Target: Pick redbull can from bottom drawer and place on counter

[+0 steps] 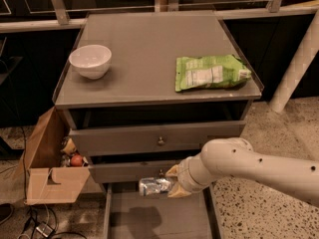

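Light is dim and warm, coming from overhead. The counter (pixel 149 44) is duller than the white bowl, with a faint sheen toward 12 o'clock. The white bowl (pixel 90 60) throws a soft shadow toward 4 o'clock. The surround at 12 and 9 o'clock is near black.

The gripper (pixel 172 183), at 6 o'clock over the bottom drawer (pixel 192 220), clamps the redbull can (pixel 153 186). The can shows small glints, and its shadow falls toward 7 o'clock on the drawer floor.

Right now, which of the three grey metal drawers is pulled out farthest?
The bottom drawer, a grey tray jutting past both knobbed ones; the gripper holds a silver can above it.
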Robot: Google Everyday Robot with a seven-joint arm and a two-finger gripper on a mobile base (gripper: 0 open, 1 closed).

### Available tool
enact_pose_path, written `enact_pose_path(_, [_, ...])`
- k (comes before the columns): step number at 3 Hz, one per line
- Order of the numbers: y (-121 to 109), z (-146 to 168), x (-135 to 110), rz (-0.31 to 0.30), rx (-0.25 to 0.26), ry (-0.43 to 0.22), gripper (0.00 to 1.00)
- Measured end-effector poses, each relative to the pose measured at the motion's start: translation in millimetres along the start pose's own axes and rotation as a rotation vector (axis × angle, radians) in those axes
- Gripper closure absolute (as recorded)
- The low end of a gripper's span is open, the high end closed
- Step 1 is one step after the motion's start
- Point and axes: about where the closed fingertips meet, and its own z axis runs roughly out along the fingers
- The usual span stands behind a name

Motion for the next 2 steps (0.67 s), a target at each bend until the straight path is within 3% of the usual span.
enact_pose_path(2, [-23, -46, -46, -0.101, 0.069, -0.024, 1.0])
